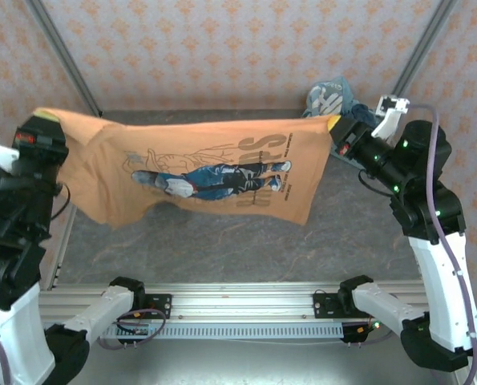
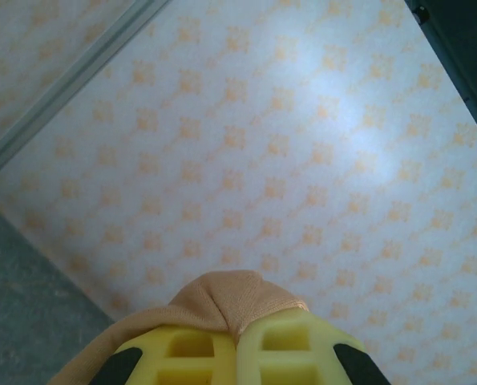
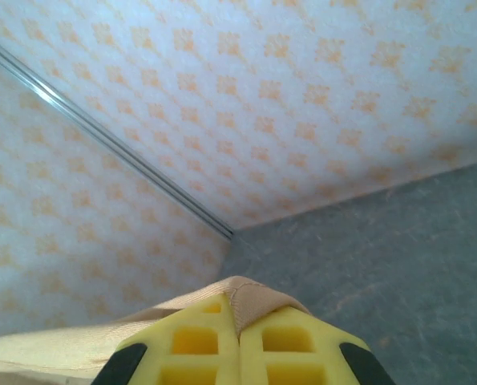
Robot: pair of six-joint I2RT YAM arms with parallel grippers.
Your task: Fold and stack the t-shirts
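Nearest your wrist lenses were the yellow jaws. The left gripper (image 2: pixel 238 349) had its jaws pressed together on a pinch of orange cloth, and the right gripper (image 3: pixel 238 345) was clamped the same way on a second pinch. Both pinches belonged to the t-shirt (image 1: pixel 206 172), which you held stretched between the two grippers above the table (image 1: pixel 222 249). Its top edge ran taut from over the table's left side to over its far right part, and its printed side faced the overhead camera. You could not tell whether the hanging lower edge brushed the table. By my reading you were early in the task: the shirt was spread out and lifted, but it had not been folded or laid flat, and nothing had been stacked. The laying down, every fold and the stacking all remained. Counted, you had one orange t-shirt, two grippers both busy on it, and one blue-and-white bundle (image 1: pixel 330 98) at the table's far right corner. That bundle was too small to say whether it was another shirt waiting its turn.
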